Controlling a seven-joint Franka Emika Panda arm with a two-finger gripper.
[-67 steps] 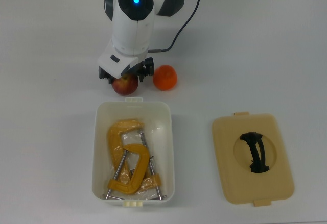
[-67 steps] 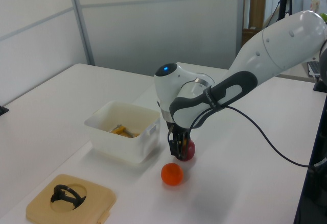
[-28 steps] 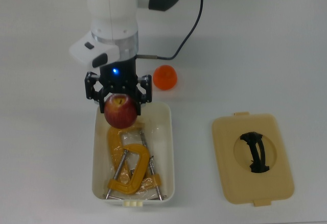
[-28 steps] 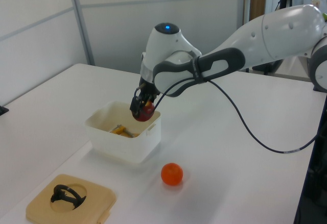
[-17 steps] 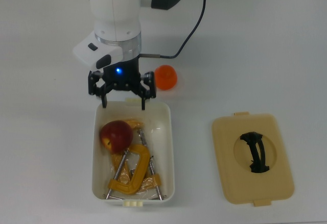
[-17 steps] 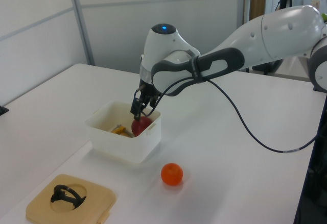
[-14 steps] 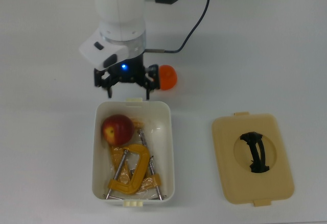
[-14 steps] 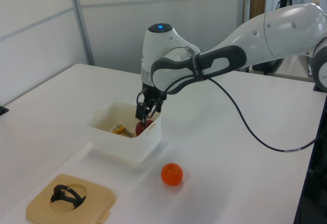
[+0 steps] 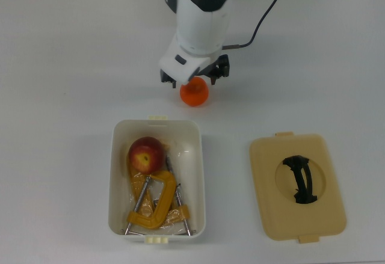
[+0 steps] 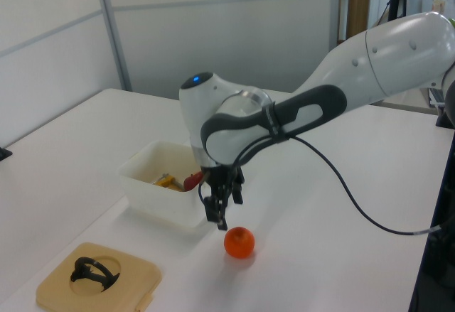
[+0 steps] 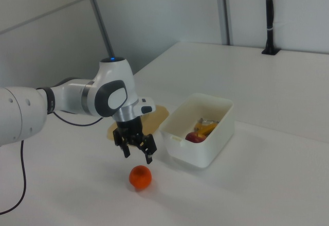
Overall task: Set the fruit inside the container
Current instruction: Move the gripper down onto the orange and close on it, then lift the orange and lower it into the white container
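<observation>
Tool (image 11: 136, 153): hanging just above the orange with its two fingers spread apart, gripping nothing; in the top view it is sitting directly over the orange's far edge.
Orange (image 9: 194, 92): lying on the bare desk, outside the tub, near the tub's short end that is facing the arm; not touching the tub.
Apple (image 9: 145, 154): resting inside the tub, in the end nearer the arm, toward the top view's left wall, leaning on the clamps.
Tub (image 9: 200, 187): white, rectangular, standing open on the desk, its long axis running up and down in the top view.
Clamps (image 9: 155, 201): yellow-orange metal pieces with screw rods, filling the tub's floor below the apple in the top view.
Lid (image 9: 267, 199): tan, flat, with a black handle, lying on the desk at the top view's right of the tub, well apart from it.
Arm (image 10: 370, 70): white with dark joints, reaching in over the desk, a black cable trailing from it.
Desk (image 9: 60, 65): white, carrying all items.
</observation>
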